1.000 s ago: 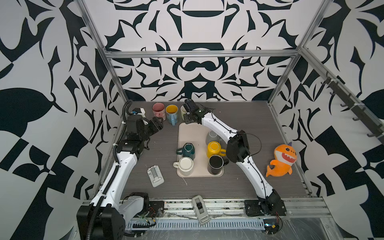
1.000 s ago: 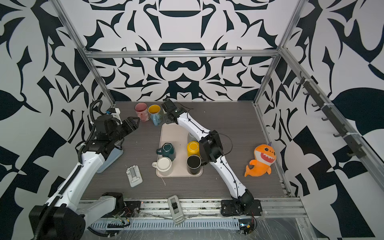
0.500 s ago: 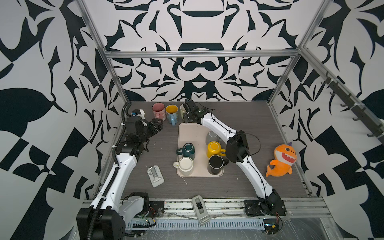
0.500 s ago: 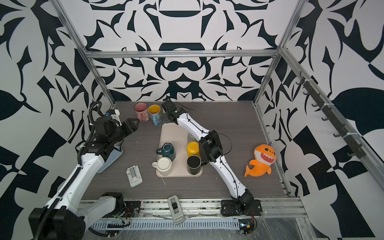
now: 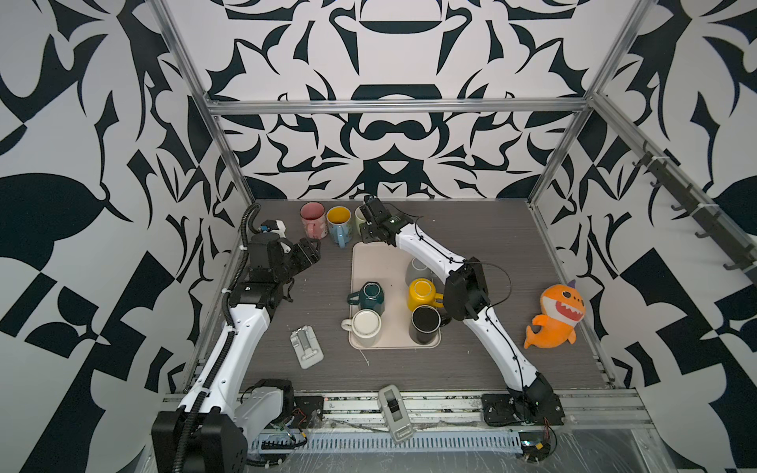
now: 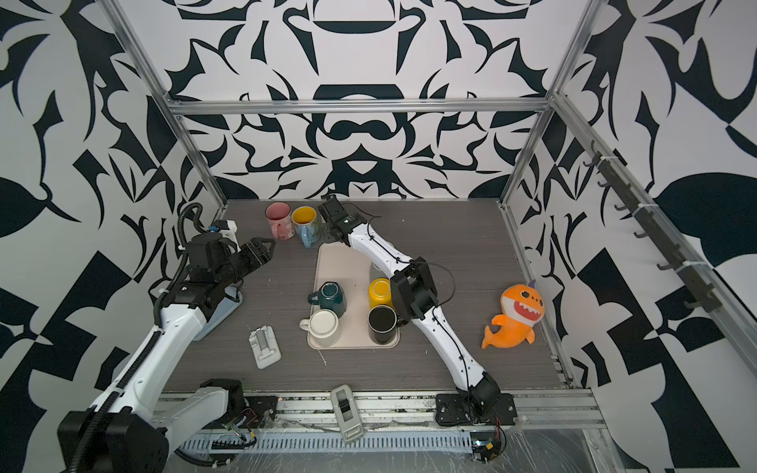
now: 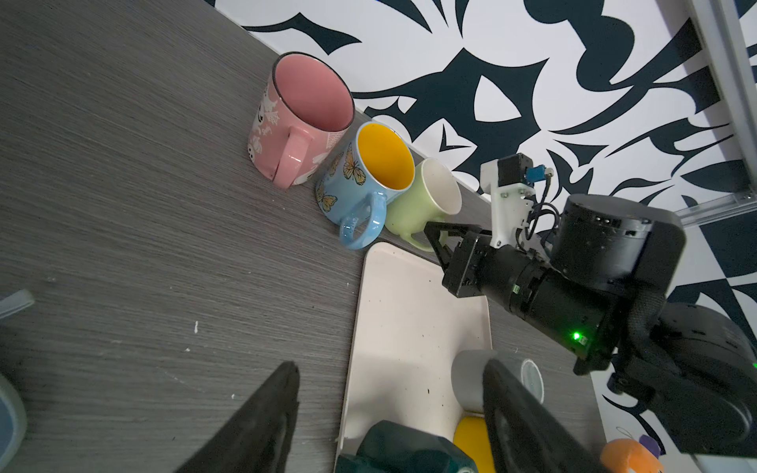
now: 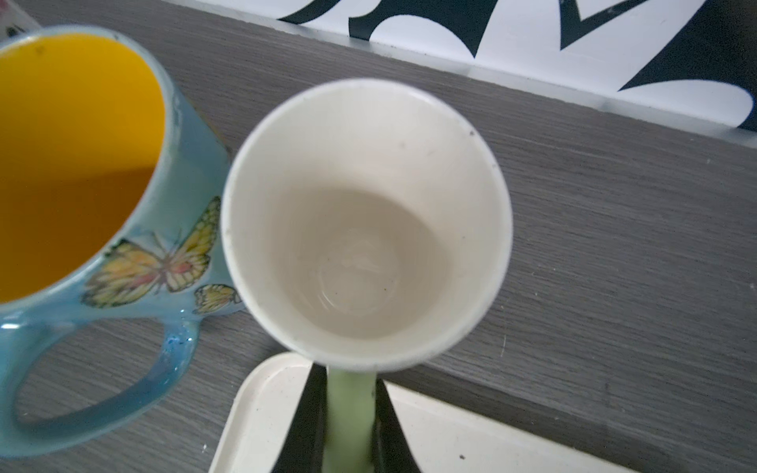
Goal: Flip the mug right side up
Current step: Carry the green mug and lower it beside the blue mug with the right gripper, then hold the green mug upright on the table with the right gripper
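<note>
— What's closest to us?

— Low in the frame, left of centre, a grey gadget (image 5: 306, 346) lies on the worktop (image 5: 512, 254). Just right of it is the tray (image 5: 381, 262). A white mug (image 5: 366, 325) and a black mug (image 5: 426, 323) stand at the tray's near end. A teal mug (image 5: 370, 297) and a yellow mug (image 5: 422, 293) stand behind those. A grey mug (image 5: 414, 270) is farthest back, half under the right arm.

— And the toy?

— The shark (image 5: 555, 315) is out at the right of the frame, well apart from the tray.

— What's the left arm doing?

— It's over at centre left. The left pincer (image 5: 311, 250) hangs above bare worktop beside the tray's far end. Its fingers are spread wide, with nothing between them.

— Where's the mug that matters?

— Upper centre, near the back wall. The green mug (image 7: 413, 209) stands upright, mouth up, on the worktop just past the tray's far left corner. It's the right-hand end of a row, with the pink mug (image 5: 313, 219) at the left and the blue mug (image 5: 339, 223) in the middle. Blue and green are close together. The green mug's handle points back toward the tray.

— And the right pincer?

— The right pincer (image 8: 350, 413) is at that handle, with one finger close on each side of it. Whether they are pinching it or standing just off it, I can't tell.
</note>
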Tool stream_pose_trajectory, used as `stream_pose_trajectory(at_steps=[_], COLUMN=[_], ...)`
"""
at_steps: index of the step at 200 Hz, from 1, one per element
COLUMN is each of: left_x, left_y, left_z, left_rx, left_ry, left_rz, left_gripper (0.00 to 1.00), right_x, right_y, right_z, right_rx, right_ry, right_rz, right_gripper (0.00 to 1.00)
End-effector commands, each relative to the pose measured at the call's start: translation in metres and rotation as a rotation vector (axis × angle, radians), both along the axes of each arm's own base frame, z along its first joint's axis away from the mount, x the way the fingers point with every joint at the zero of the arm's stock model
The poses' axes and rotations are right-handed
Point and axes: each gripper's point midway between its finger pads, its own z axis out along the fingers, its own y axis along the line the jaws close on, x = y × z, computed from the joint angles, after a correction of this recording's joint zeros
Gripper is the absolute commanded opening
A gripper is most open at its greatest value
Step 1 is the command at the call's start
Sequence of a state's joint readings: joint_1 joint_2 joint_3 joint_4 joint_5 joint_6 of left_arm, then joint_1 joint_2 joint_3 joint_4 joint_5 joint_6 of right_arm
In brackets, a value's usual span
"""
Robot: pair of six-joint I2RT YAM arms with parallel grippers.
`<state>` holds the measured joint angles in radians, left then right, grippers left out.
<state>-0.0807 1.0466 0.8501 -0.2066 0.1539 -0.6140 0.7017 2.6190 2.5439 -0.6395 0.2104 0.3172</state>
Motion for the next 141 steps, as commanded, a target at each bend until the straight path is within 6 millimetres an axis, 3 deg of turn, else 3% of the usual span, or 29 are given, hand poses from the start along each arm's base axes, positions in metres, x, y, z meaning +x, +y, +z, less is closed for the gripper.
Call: stream_pose_trajectory(at_steps=[1,123,141], left_x=[-0.004,-0.012,-0.014], left_y=[0.003,0.006,0.006], left_z=[-0.001,0.002,0.005], left_rx=[0.005,-0.007,-0.009], left_ry=[-0.002,-0.004,-0.01], left_rz=[0.005,0.012,0.01], left_gripper=[0.74,0.74,0.74], right_x=[0.017,0.005,0.002], right_y=[0.013,0.006,0.004], right_z=[0.068,0.074,0.079], right_rx=[0.128,0.134,0.141], right_ry=[-0.157,-0.123,-0.122], right_rz=[-0.021,-0.027,-0.03], right_gripper=[0.16,0.4,0.48])
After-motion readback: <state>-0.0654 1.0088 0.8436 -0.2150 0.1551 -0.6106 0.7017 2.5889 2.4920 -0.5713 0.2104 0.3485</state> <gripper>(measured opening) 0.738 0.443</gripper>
